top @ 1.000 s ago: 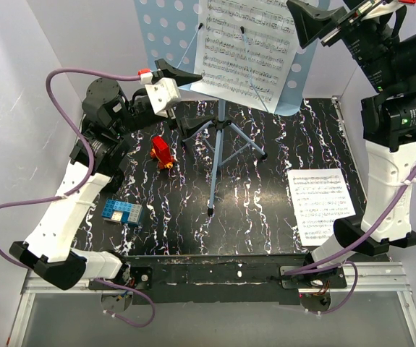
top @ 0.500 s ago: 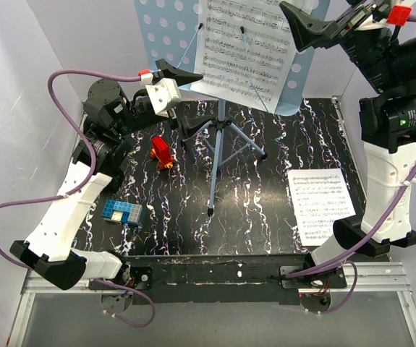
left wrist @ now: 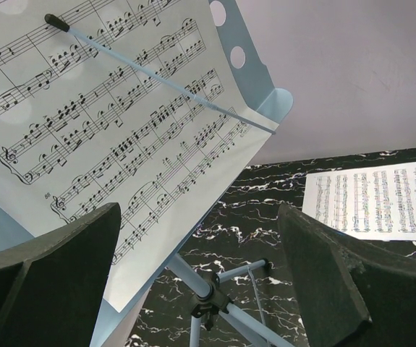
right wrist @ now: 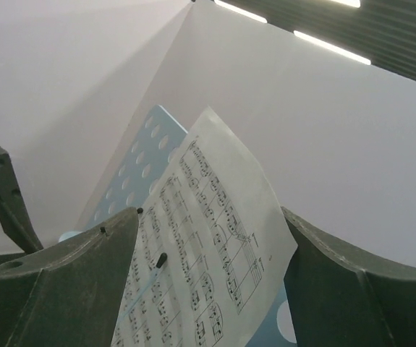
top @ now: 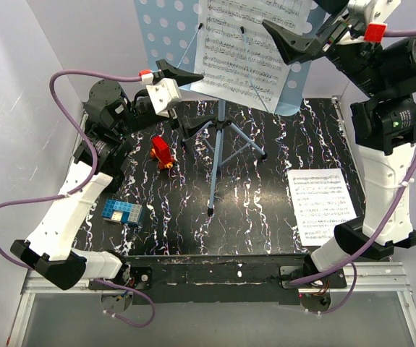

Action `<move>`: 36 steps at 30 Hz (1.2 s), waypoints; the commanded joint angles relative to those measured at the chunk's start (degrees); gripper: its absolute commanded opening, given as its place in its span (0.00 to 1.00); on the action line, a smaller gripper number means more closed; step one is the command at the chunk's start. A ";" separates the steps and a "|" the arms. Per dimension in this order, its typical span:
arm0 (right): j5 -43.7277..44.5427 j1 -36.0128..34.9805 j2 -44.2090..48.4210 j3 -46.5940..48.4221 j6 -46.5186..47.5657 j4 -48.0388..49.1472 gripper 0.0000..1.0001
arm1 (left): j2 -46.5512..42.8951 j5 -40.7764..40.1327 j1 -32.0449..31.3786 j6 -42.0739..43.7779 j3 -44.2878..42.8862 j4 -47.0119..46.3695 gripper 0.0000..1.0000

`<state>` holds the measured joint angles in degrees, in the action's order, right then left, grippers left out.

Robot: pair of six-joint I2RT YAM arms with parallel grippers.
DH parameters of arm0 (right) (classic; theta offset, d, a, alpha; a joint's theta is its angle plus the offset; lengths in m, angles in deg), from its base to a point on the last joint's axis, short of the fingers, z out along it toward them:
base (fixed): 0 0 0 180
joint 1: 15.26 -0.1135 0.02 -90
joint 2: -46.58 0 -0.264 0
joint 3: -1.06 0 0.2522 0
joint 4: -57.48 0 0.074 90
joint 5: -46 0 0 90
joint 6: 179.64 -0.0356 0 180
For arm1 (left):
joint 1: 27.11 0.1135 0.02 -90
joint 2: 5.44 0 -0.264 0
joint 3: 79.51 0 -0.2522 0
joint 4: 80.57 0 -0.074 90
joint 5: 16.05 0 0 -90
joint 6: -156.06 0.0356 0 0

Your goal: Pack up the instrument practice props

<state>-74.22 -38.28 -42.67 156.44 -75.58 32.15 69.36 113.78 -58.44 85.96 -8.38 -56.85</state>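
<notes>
Now, right gripper [right wrist: 208, 285]: fingers wide apart, sheet-music page [right wrist: 218, 231] seemingly between them, untouched.
Left gripper [left wrist: 200, 278]: spread, empty, page's lower corner just ahead.
Handling: page light, floppy; pinch its free edge.

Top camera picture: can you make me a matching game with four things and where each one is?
Things:
1. red toy
2. blue building block
3. loose sheet-music page
4. music stand

Places:
A. lying flat on the right side of the table
B. standing upright in the middle, towards the back
C. just left of the tripod legs
D. front left, nearest the camera's bottom edge

Pairs: 1-C, 2-D, 3-A, 4-B
</notes>
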 commanded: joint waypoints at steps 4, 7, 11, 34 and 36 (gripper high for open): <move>0.60 -1.05 3.99 -3.80 -0.79 -1.34 0.79 | -0.36 -0.46 -0.22 -0.48 0.72 -1.43 0.90; 1.56 -1.23 6.01 -7.22 -1.15 -2.05 0.73 | -0.19 -0.55 -0.22 -0.56 0.80 -1.78 0.90; 4.37 -1.14 7.25 -9.34 0.08 -3.98 0.64 | -0.19 -0.72 -0.22 -1.35 0.72 -2.66 0.90; 12.82 -1.06 7.60 -13.48 0.52 -1.79 0.05 | 11.76 7.54 -2.33 -24.74 -9.13 -15.22 0.88; 12.38 -1.14 7.78 -13.74 0.79 -1.52 0.04 | 12.91 7.10 -3.20 -23.51 -10.26 -14.71 0.88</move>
<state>-61.89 -39.18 -36.22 143.17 -75.65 27.76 82.08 120.25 -59.99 62.18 -15.46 -69.46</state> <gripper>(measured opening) 0.049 0.883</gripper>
